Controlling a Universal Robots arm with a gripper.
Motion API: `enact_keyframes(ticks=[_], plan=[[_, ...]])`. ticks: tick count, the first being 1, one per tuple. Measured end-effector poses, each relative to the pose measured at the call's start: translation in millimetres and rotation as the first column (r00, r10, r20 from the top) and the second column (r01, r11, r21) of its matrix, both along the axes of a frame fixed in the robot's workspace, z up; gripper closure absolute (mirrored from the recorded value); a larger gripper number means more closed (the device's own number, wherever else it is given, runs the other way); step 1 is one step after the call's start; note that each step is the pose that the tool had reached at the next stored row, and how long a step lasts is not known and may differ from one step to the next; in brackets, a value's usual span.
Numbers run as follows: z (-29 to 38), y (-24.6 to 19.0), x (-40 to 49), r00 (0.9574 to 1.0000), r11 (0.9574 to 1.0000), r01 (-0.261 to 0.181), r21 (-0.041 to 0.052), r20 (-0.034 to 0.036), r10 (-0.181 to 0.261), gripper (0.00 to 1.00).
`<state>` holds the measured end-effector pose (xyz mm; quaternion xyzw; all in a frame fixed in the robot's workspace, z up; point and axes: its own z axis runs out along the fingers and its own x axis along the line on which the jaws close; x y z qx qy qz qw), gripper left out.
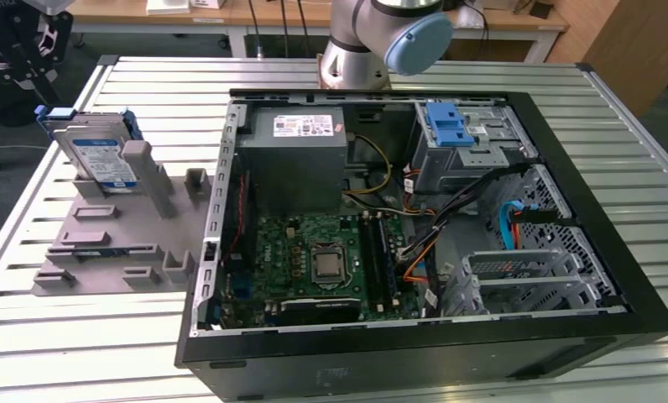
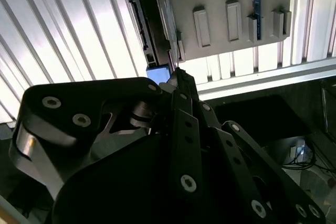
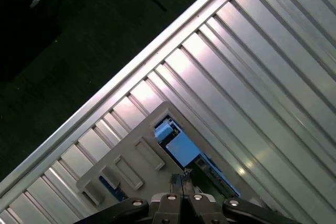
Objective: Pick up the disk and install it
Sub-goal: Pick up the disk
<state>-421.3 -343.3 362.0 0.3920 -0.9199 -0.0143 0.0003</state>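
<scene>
A: Going big to small. Tagging slatted table point(image 1: 88, 353) first, then open PC case point(image 1: 636, 327) lying on it, twd the exterior view's right.

B: Noting grey stand point(image 1: 99, 243) just beside the case, on the exterior view's left. Spotting the disk point(image 1: 96, 155) yet?

A: Yep. Marking the disk as standing on edge in a slot of the stand, outside the case. Not yet picked, not installed.

B: Calling the step = lining up for the pick. Placing gripper point(image 3: 181, 179) where?

A: Logging it in the first wrist view as hovering above the disk's top edge, apart, not touching. Reading fingers as closed together, gripping nothing.

B: Judging the pick as needing fingers spread enough to straddle that thin edge, squared to it, w/o nudging the stand.

A: Agreeing. Flagging blue carrier point(image 1: 54, 112) round the disk as prob snag point for the pads.
</scene>
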Motion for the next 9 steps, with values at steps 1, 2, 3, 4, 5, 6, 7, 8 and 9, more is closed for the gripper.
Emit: enact_keyframes(ticks=[1, 2, 3, 4, 5, 6, 7, 8, 9], plan=[[0.0, 0.0, 0.0, 1.0, 1.0, -0.006, 0.0, 0.0, 0.006, 0.89], [0.0, 0.0, 0.0, 0.9999, 0.9999, -0.011, 0.0, 0.0, 0.011, 0.89], [0.0, 0.0, 0.0, 0.9999, 0.9999, -0.016, 0.0, 0.0, 0.016, 0.89], [0.0, 0.0, 0.0, 0.9998, 0.9998, -0.021, 0.0, 0.0, 0.021, 0.89], [0.0, 0.0, 0.0, 0.9997, 0.9997, -0.025, 0.0, 0.0, 0.025, 0.89], [0.0, 0.0, 0.0, 0.9996, 0.9996, -0.029, 0.0, 0.0, 0.029, 0.89], [0.0, 0.0, 0.0, 0.9994, 0.9994, -0.033, 0.0, 0.0, 0.033, 0.89], [0.0, 0.0, 0.0, 0.9993, 0.9993, -0.037, 0.0, 0.0, 0.037, 0.89], [0.0, 0.0, 0.0, 0.9991, 0.9991, -0.042, 0.0, 0.0001, 0.042, 0.89]])
